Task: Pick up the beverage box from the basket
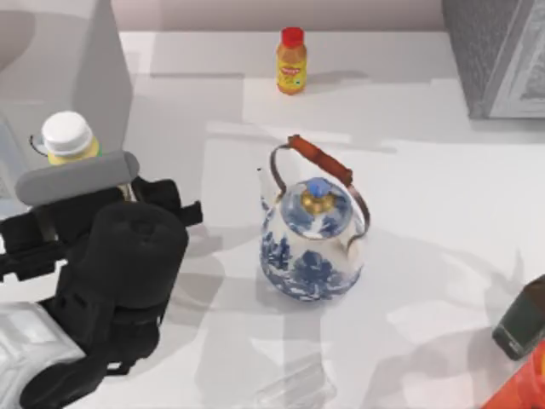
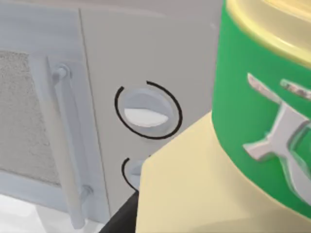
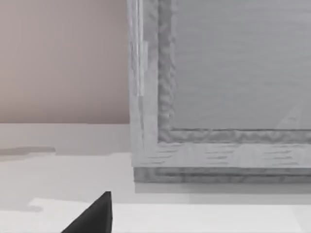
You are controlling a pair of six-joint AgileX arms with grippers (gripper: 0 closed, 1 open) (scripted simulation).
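2 arms work over a white table (image 1: 443, 239). My left gripper (image 1: 94, 166) sits at the table's left side, right against the beverage box (image 1: 68, 136); I cannot tell its finger state. The box's green band shows close up in the left wrist view. My right arm (image 1: 521, 319) is parked at the lower right. A blue-white teapot (image 1: 312, 243) occupies the centre, an orange bottle (image 1: 291, 61) the far edge, well apart. A grey cabinet (image 1: 498, 55) stands in the top right corner.

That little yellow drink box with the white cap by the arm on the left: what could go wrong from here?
The drink box sits very close to the left end effector; how it is held is hidden, so it might slip. Swinging it toward the middle could knock the teapot. The appliance stands just behind it, so a push forward might bump that.
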